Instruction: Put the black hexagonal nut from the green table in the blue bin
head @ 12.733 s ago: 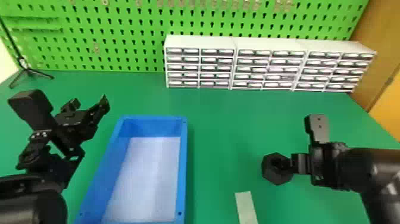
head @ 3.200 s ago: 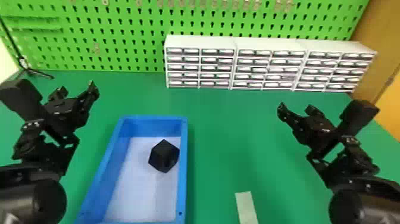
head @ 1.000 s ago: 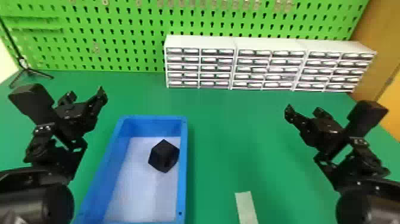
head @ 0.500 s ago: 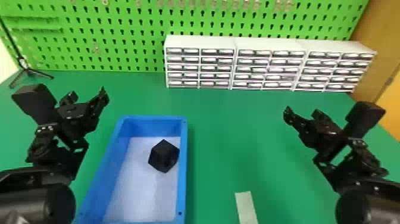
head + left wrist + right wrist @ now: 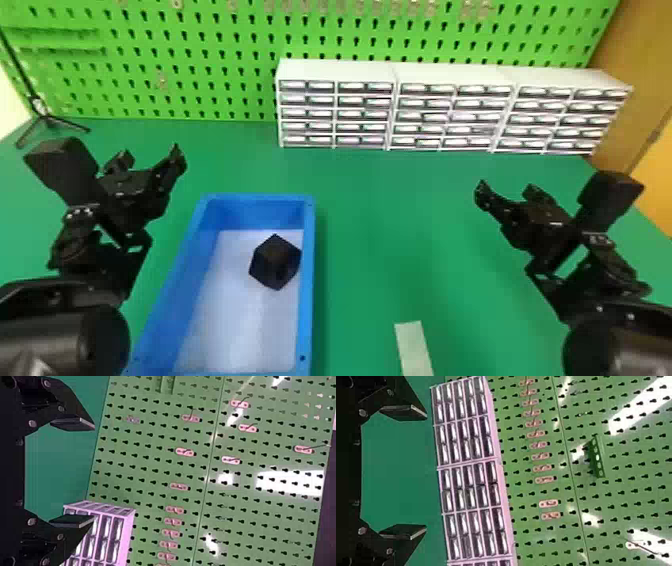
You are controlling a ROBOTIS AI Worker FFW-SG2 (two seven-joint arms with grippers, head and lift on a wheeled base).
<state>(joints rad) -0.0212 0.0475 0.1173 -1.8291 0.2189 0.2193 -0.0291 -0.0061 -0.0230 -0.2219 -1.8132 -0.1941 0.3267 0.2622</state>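
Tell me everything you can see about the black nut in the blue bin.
The black hexagonal nut is dark all over, with a six-sided outline and one corner toward the bin's far end. Its hole is hard to make out, its material unclear. It rests on the pale floor of the blue bin, near the right wall, perhaps not touching it. Nothing holds it.

A green pegboard (image 5: pixel 190 45) spans the back, its small hooks (image 5: pixel 184 451) fixed among keyhole slots (they look pinkish in the wrist views). Glare (image 5: pixel 291 482) whitens patches of it. White drawer cabinets (image 5: pixel 450 75) line up before it, between a tripod (image 5: pixel 45 116) and an orange-brown panel (image 5: pixel 637 75).
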